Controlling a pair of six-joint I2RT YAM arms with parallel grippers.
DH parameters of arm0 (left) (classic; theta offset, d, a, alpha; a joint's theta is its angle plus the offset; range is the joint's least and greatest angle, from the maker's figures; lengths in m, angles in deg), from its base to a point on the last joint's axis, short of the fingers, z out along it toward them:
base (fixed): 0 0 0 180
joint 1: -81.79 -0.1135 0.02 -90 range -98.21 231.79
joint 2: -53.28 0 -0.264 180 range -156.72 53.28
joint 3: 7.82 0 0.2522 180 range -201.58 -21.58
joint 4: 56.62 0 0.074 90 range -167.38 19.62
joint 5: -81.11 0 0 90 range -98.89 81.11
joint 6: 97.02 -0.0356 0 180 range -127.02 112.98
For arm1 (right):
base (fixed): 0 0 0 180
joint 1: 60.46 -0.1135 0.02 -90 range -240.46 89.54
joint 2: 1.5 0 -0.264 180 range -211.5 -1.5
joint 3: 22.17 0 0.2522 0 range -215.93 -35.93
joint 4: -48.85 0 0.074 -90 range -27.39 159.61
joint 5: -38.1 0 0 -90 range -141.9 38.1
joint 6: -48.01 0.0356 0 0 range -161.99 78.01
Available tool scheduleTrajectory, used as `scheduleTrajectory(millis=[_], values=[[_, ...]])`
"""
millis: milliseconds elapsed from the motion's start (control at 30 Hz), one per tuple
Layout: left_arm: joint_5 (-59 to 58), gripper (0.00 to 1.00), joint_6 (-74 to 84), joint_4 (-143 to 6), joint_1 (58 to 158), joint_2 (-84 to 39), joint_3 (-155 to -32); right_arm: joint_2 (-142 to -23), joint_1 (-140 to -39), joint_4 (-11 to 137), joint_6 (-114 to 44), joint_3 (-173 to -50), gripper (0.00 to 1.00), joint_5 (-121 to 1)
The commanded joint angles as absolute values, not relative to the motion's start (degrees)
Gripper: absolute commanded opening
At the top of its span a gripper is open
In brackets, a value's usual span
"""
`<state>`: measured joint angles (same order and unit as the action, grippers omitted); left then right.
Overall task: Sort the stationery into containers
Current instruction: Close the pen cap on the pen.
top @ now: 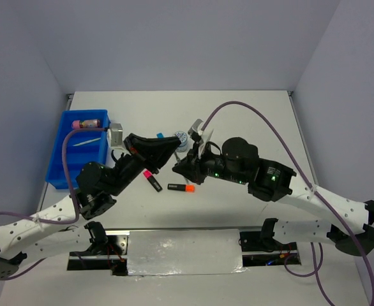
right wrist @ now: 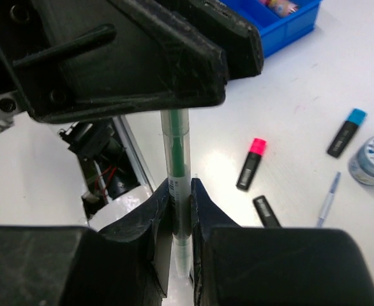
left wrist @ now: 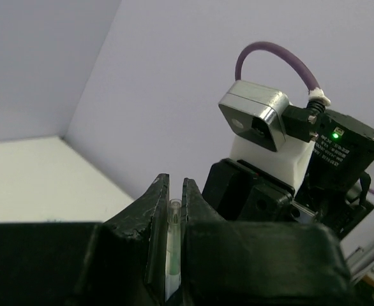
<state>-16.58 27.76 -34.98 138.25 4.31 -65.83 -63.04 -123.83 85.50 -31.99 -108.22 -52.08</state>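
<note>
A thin clear pen with a green core spans between both grippers above the table's middle. My right gripper is shut on its lower part. My left gripper is shut on its other end. In the top view the two grippers meet tip to tip, the left and the right, and hide the pen. The blue tray at the far left holds a pink tube and a thin pen.
On the table below lie a pink-capped highlighter, an orange-capped highlighter, a blue-capped highlighter, a small round jar with a patterned lid and a thin pen. The right wrist's camera block is close in front of the left gripper.
</note>
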Motion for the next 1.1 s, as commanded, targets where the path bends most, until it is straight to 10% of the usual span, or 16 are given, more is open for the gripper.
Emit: scheduleTrajectory(millis=[0, 133, 300, 433, 967, 1000, 1067], values=[[-14.5, 0.0, 30.2, -53.3, 142.5, 6.7, -62.4, -58.4, -122.1, 64.3, -29.4, -101.5, 0.0, -50.0], [-22.9, 0.04, 29.2, -58.5, 142.5, 13.0, -64.7, -54.7, -123.1, 62.8, -25.8, -91.8, 0.0, -54.4], [-25.1, 0.49, 27.1, -58.1, 142.5, 15.8, -65.2, -55.2, -125.9, 62.8, -24.1, -87.8, 0.0, -54.3], [-25.2, 0.61, 27.3, -57.9, 142.5, 16.4, -65.1, -56.4, -126.6, 63.2, -24.0, -88.4, 0.0, -52.8], [-24.0, 0.63, 29.6, -59.9, 142.5, 12.0, -62.5, -59.8, -127.2, 65.1, -25.5, -93.7, 0.0, -52.3], [-24.1, 0.6, 29.9, -59.9, 142.5, 11.6, -62.2, -59.8, -127.2, 64.9, -25.6, -93.6, 0.0, -52.5], [-24.4, 0.16, 30.2, -59.4, 142.5, 11.1, -62.3, -60.2, -127.2, 64.8, -26.0, -93.8, 0.0, -52.9]])
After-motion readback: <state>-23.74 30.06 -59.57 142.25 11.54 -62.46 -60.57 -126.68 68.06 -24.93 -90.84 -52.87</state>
